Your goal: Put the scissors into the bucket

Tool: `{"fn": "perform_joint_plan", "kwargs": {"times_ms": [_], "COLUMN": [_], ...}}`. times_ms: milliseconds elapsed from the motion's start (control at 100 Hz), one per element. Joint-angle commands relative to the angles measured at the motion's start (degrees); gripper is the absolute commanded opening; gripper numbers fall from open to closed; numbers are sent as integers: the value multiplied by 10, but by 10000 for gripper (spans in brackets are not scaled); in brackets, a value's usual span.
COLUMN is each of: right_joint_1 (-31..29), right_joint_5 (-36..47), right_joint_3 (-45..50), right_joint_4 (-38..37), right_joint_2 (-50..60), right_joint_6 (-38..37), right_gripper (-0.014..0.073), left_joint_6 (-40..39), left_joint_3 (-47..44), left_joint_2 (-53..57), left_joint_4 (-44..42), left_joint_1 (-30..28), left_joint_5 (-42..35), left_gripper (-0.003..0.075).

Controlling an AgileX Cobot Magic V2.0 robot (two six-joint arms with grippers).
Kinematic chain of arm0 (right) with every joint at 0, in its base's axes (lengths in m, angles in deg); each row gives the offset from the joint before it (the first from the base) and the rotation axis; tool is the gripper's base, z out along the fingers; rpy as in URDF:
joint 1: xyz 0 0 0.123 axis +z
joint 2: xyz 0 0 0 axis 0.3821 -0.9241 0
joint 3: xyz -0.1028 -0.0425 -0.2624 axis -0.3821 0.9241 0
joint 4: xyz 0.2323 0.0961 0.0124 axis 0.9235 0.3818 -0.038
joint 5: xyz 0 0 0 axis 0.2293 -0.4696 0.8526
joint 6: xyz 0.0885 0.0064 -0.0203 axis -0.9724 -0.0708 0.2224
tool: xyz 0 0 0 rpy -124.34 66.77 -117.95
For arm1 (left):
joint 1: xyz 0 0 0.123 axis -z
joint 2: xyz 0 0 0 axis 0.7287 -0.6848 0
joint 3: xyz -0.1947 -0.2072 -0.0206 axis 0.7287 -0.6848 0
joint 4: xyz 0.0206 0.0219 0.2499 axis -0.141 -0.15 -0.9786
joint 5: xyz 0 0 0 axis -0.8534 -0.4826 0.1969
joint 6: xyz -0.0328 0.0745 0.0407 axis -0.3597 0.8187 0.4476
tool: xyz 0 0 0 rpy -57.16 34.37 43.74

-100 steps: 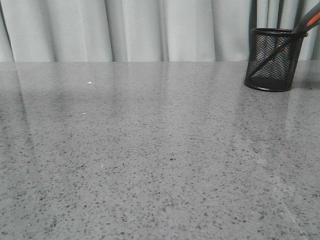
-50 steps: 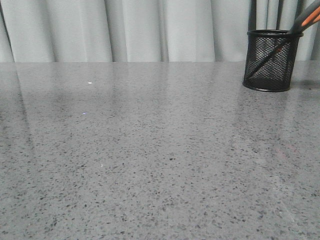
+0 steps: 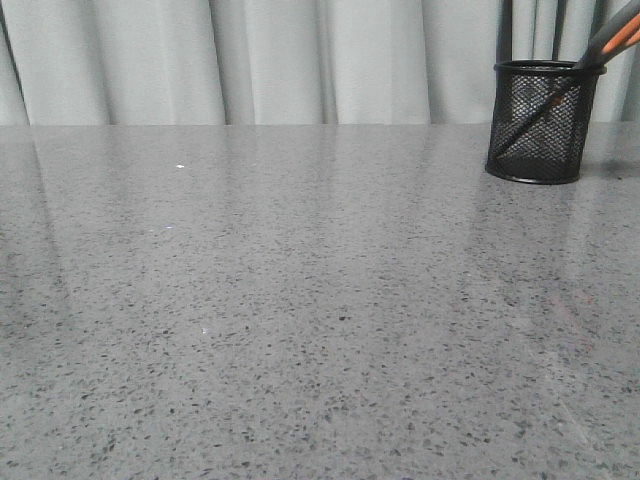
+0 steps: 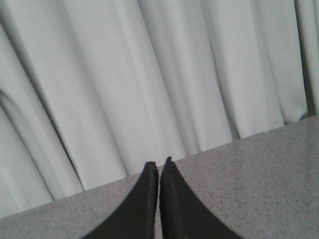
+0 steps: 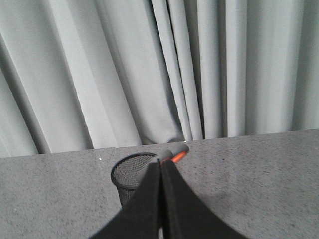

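The bucket [image 3: 542, 121] stands upright near the desk's [image 3: 300, 300] far right edge, before the curtain [image 3: 270, 60]. The scissors [image 3: 610, 40] lean inside it, handles jutting past the rim. Left gripper [image 4: 159, 165] and right gripper [image 5: 160, 163] have jaws together, holding nothing.

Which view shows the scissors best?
The front view: the scissors lean blades-down inside the bucket, handles over its rim. The right wrist view shows only a handle tip behind the shut right claw; the left wrist view shows none.
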Motion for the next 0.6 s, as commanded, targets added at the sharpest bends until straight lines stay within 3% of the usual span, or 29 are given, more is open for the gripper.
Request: {"fn": "perform_joint_plan", "kwargs": {"times_ms": [0,240,380,590], "right_joint_1": [-1,-1,-1,-1], "right_joint_5": [51,-1,-45,-46], "right_joint_3": [31,124,134,134], "right_joint_4": [-15,-22,-22,-20], "right_joint_2": [56,182,202,202], "right_joint_6": [6,6,6,6], "right_gripper": [-70,-70,-70,-70], "left_joint_6": [-7,-7,-7,-7], "left_joint_3": [-69,-188,-204,-204], "left_joint_2": [59,211,244,246], "left_joint_4": [24,24,24,24], "left_joint_1": [-2,-2,-2,-2], "left_joint_5": [-99,-99,-94,-95], "left_gripper": [-20,-20,-20,-20]}}
